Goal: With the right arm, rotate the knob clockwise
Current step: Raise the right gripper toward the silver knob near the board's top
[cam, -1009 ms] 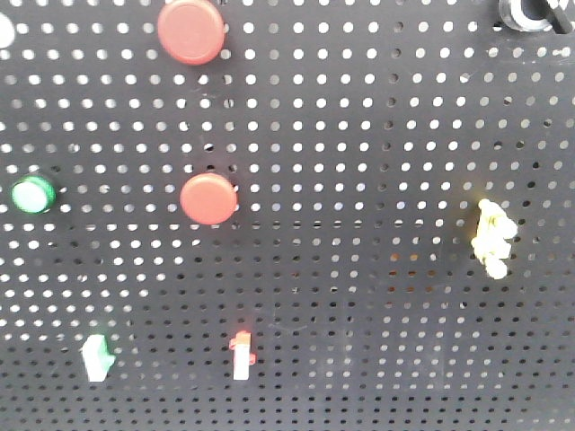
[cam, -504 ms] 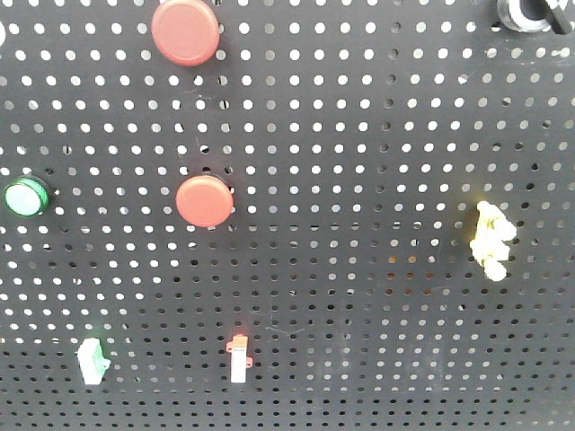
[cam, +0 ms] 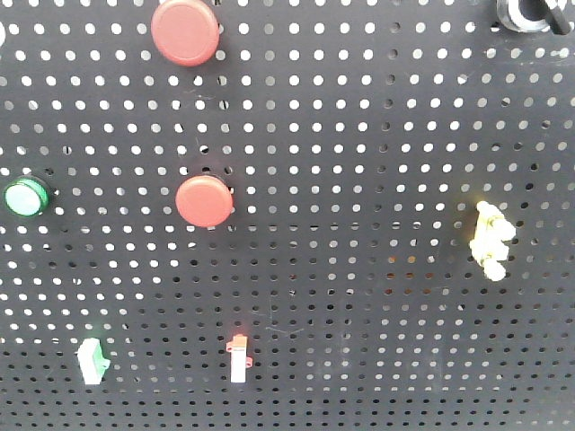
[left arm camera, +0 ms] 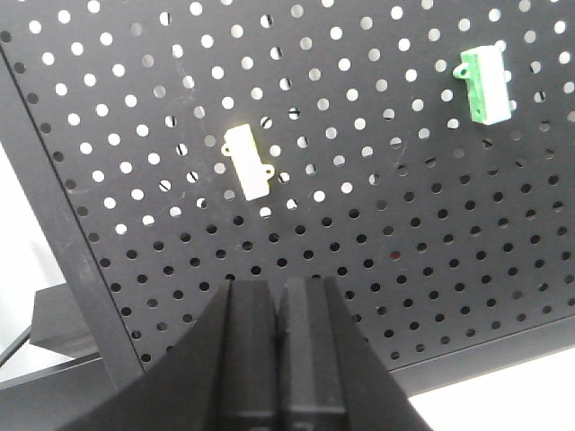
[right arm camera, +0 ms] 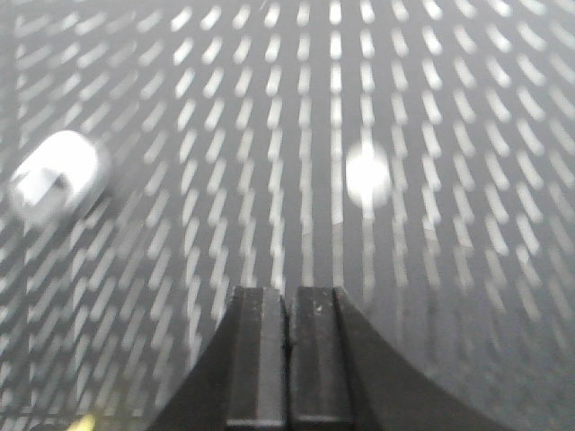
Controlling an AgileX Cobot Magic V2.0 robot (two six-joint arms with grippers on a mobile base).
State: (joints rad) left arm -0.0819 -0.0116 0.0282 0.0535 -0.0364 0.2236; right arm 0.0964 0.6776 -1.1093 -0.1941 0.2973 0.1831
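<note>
- Knob (cam: 525,18) sits at the top right corner of the pegboard (cam: 359,135) in the front view. The frame edge cuts it off, so only part of its white ring and black bar shows.
- No gripper is near it in the front view.
- Right gripper (right arm camera: 287,301): in its wrist view the two black fingers are pressed together with only a thin seam between them. They hold nothing and point at the board without touching it.
- That wrist view is badly smeared. A pale round blob (right arm camera: 54,177) lies up and to the left of the fingers, and a bright spot (right arm camera: 368,173) lies up and to the right. I cannot tell what either one is.
- Left gripper (left arm camera: 277,301): its fingers are also closed flat against each other, with nothing between them. It sits low in front of the board.
- Above the left gripper a white clip (left arm camera: 249,162) is fixed to the board, and a green clip (left arm camera: 485,83) sits further up and to the right.
- Also on the board in the front view:
  - an upper red button (cam: 184,31) at the top left;
  - a lower red button (cam: 205,200) below it;
  - a green button (cam: 25,197) at the left edge;
  - a yellow part (cam: 490,238) on the right, well below the knob.
</note>
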